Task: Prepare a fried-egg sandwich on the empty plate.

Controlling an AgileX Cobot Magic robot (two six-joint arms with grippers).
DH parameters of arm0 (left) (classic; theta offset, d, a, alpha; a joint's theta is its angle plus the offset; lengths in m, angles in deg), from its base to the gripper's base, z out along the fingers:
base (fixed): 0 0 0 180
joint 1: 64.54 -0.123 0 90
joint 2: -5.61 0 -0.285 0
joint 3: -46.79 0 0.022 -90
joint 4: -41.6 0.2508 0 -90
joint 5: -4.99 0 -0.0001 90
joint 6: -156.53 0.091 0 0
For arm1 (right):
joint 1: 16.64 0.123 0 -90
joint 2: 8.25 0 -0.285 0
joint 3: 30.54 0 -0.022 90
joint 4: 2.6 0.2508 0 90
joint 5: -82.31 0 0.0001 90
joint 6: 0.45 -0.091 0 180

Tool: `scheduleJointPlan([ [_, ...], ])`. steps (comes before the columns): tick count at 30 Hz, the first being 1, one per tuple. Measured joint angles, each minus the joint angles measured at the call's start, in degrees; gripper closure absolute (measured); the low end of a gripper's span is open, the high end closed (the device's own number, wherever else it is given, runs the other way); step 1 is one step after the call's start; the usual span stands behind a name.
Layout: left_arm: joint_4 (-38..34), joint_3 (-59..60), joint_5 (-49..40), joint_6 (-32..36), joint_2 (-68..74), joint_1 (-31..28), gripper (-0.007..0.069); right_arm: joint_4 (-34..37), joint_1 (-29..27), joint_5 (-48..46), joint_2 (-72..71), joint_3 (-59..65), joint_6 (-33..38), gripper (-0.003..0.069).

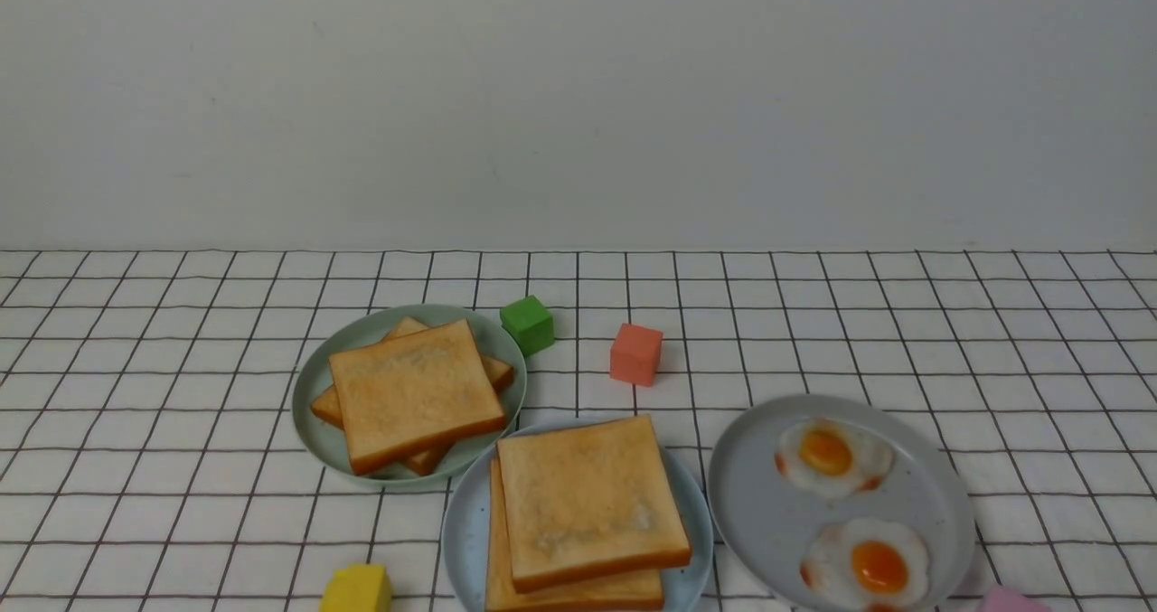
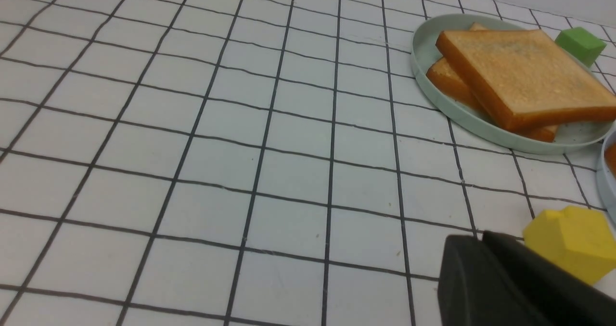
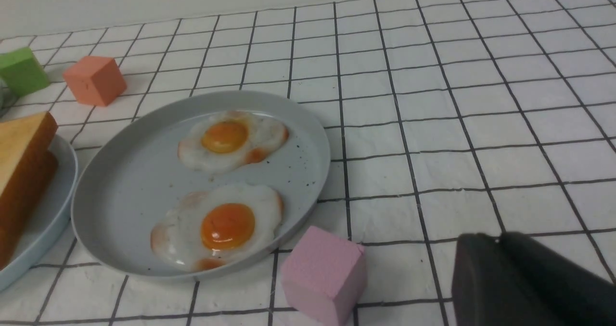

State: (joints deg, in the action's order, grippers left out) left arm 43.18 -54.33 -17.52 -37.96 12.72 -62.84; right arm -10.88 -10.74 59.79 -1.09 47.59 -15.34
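Observation:
Two square toast slices [image 1: 587, 499] lie stacked on the pale blue plate [image 1: 465, 531] at the front middle; no egg shows between them. Two fried eggs [image 1: 832, 454] [image 1: 866, 565] lie on the grey plate [image 1: 768, 513] to its right. Neither arm appears in the front view. In the left wrist view my left gripper [image 2: 482, 235] hangs shut and empty over bare cloth beside a yellow block [image 2: 572, 241]. My right gripper [image 3: 498, 237] is shut and empty over the cloth, right of a pink block [image 3: 323, 273] and the grey plate [image 3: 120, 181].
A grey-green plate [image 1: 312, 386] at the left holds a pile of plain toast [image 1: 414, 393]. A green block [image 1: 528, 324] and a salmon block [image 1: 635, 353] stand behind the plates. The yellow block [image 1: 355, 589] and pink block [image 1: 1008, 601] sit at the front edge.

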Motion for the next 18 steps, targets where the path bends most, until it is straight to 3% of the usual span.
scheduleJointPlan([
  [18,0.0,0.0,0.0,0.0,0.0,0.0,0.0575,0.0,0.0,0.0,0.0,0.0,0.0,0.0557],
])
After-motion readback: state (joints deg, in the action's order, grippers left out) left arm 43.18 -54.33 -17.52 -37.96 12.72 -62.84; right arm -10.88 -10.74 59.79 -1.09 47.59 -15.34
